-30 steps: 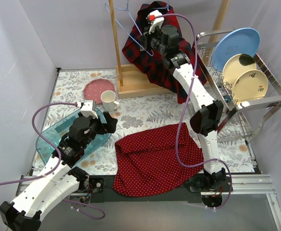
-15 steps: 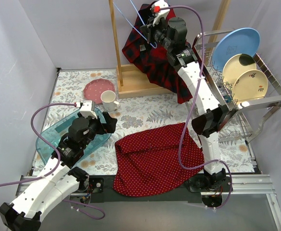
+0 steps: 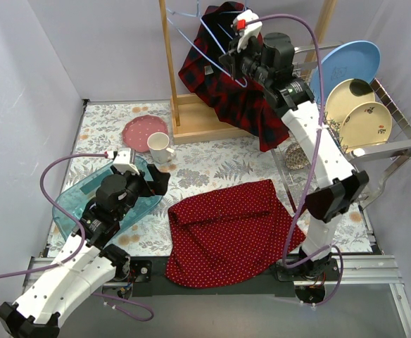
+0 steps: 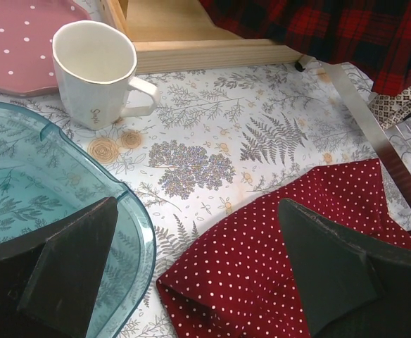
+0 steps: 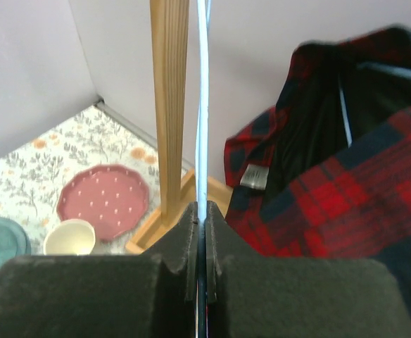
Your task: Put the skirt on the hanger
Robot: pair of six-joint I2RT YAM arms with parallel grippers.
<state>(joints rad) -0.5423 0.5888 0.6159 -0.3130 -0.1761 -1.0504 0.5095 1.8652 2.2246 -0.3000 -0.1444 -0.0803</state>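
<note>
My right claw [image 5: 202,220] pinches the thin light-blue wire hanger [image 5: 203,105] high at the far edge, beside the upright wooden rack post [image 5: 169,105]. The red white-dotted fabric skirt [image 3: 226,229] lies flat mid near edge. My left claw [image 4: 195,211] is spread, holding nothing, near-left. Risk: the thin wire twists or slips in the pinch, or snags the hanging red-and-black plaid garment [image 3: 226,95].

**One skirt, two hangers, four plates**

Two pieces of clothing: one red polka-dot skirt [image 3: 226,229] and one red plaid garment [image 3: 226,91]. Two light-blue wire hangers [image 5: 203,105] and one wooden rack [image 3: 169,70]. Four plates: one pink plate [image 3: 142,130] on the desk [image 3: 212,165], and three in the single dish rack [image 3: 395,148], namely a blue plate [image 3: 346,67], an upper cream plate [image 3: 350,98] and a lower cream plate [image 3: 366,123]. One white mug [image 3: 160,146]. One teal glass dish [image 3: 79,201]. Two grippers: the left gripper [image 4: 195,218] and the right gripper [image 5: 202,211].
</note>
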